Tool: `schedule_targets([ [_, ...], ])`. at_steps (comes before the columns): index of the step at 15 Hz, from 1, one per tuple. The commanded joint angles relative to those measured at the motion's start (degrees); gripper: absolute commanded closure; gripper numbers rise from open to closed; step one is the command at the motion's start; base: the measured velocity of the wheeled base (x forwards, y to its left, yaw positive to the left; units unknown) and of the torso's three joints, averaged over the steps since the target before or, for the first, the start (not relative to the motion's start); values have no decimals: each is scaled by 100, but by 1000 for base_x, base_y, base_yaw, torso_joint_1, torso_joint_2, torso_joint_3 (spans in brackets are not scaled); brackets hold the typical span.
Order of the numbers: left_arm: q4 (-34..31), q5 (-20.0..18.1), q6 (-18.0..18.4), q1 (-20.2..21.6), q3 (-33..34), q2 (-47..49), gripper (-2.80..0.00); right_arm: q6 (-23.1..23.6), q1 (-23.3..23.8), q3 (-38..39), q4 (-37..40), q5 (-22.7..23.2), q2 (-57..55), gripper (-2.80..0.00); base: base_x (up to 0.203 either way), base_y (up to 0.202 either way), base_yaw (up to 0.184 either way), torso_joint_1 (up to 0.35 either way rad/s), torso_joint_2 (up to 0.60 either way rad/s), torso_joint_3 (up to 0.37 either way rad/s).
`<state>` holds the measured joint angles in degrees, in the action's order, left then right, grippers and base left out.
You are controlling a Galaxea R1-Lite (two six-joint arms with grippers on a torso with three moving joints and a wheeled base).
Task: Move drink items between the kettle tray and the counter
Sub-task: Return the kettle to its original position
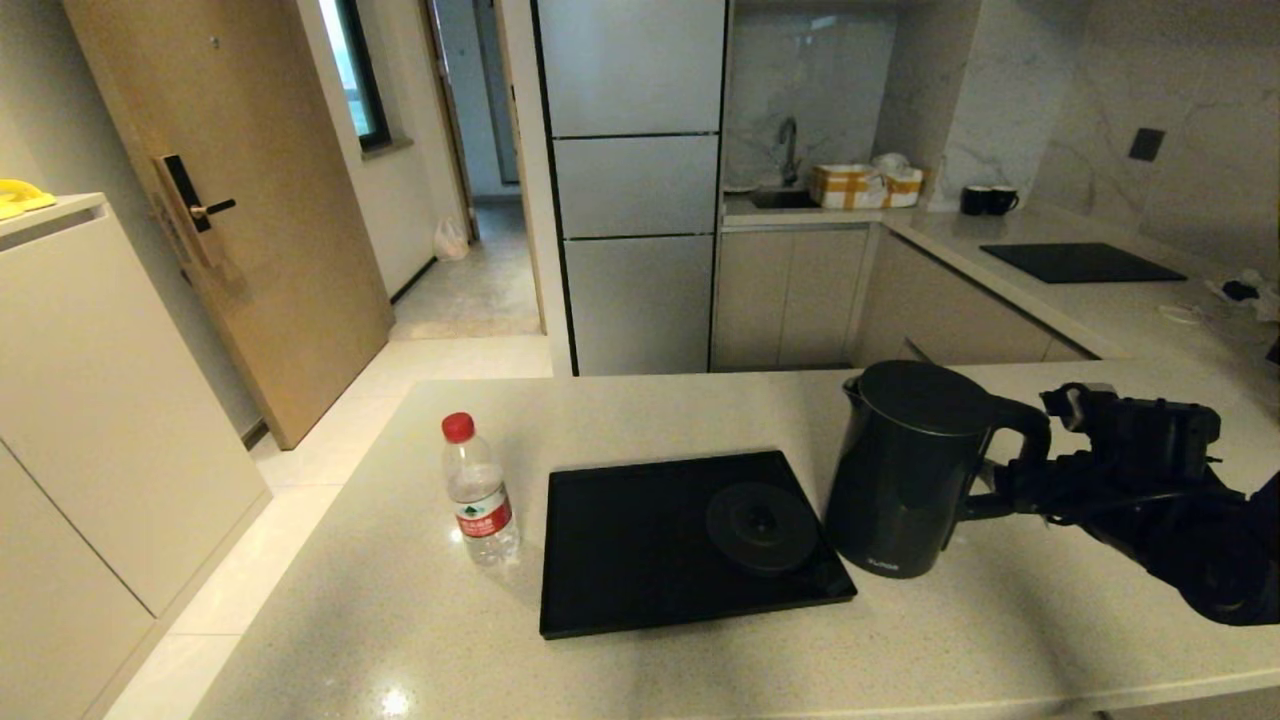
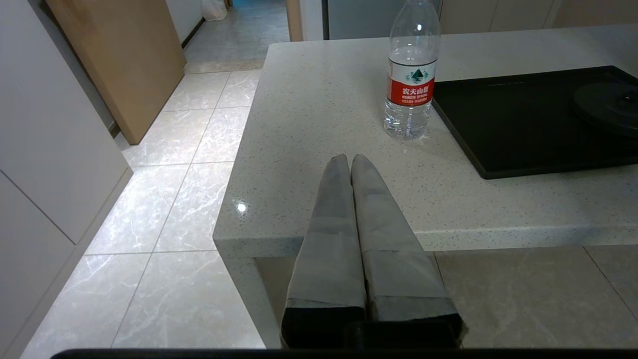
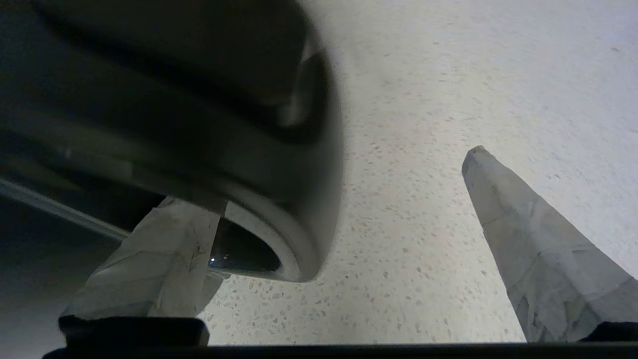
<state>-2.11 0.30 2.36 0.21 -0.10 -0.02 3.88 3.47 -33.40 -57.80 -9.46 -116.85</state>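
Observation:
The dark kettle (image 1: 900,470) stands upright on the beige counter (image 1: 700,660), just right of the black tray (image 1: 640,540), whose round base disc (image 1: 762,525) is bare. My right gripper (image 1: 1005,485) is at the kettle's loop handle (image 3: 199,124), open. In the right wrist view that gripper (image 3: 329,179) has one finger tucked against the handle and the other well apart over bare counter. The red-capped water bottle (image 1: 480,495) stands on the counter left of the tray. My left gripper (image 2: 349,158) is shut and empty, low at the counter's front left corner, short of the bottle (image 2: 411,75).
The counter's left edge (image 2: 234,164) drops to the tiled floor. Behind, a grey worktop carries a black cooktop (image 1: 1080,262) and two black mugs (image 1: 988,200). A wooden door (image 1: 250,200) and tall fridge (image 1: 635,190) stand beyond.

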Motion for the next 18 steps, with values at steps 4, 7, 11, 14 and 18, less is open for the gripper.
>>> schedule_targets([
  [4,0,5,1,-3,1,-6,0,445,-161,-90,-424,296,-591,-280,0,0,0,0,0,0],
  [7,0,5,1,-3,1,-6,0,847,-161,-35,-1376,296,-1056,-280,0,0,0,0,0,0],
  [11,0,5,1,-3,1,2,0,998,-146,-235,-1828,295,-1330,-280,0,0,0,0,0,0],
  [14,0,5,1,-3,10,2,0,986,-145,-391,-1846,296,-1468,-280,0,0,0,0,0,0],
  [18,0,5,1,-3,1,-6,0,965,-136,-579,-1840,287,-1595,-280,0,0,0,0,0,0],
])
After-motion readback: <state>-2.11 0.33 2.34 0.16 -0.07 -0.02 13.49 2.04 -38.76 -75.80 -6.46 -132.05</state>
